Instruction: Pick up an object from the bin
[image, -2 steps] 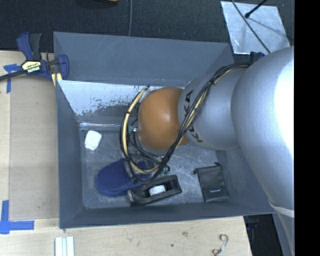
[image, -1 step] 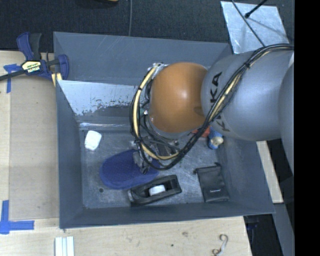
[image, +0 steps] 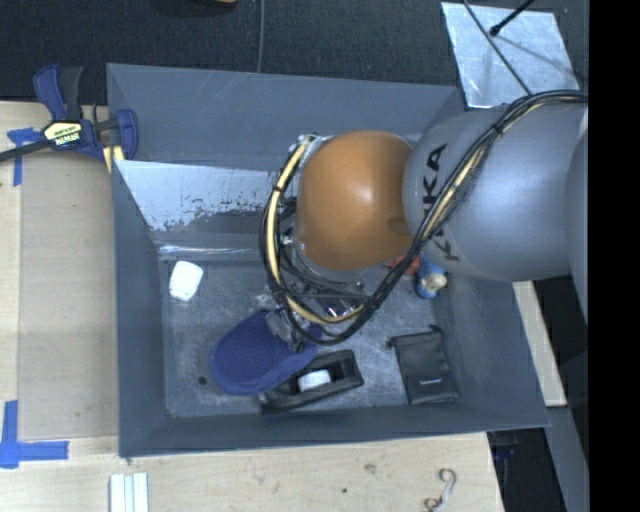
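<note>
My gripper (image: 286, 318) hangs low over the middle of the bin floor, mostly hidden beneath the arm's wrist. Its lower end is right at the upper edge of a dark blue rounded soft thing (image: 247, 362) lying at the front centre; whether they touch I cannot tell. A black tape-dispenser-like thing (image: 318, 381) with a white roll in it lies against the blue thing's right side, just below the gripper.
A small white block (image: 186, 280) lies at the left of the floor. A black flat rectangular thing (image: 425, 366) rests at the front right. A small blue and yellow thing (image: 431, 284) peeks out by the right wall under the arm.
</note>
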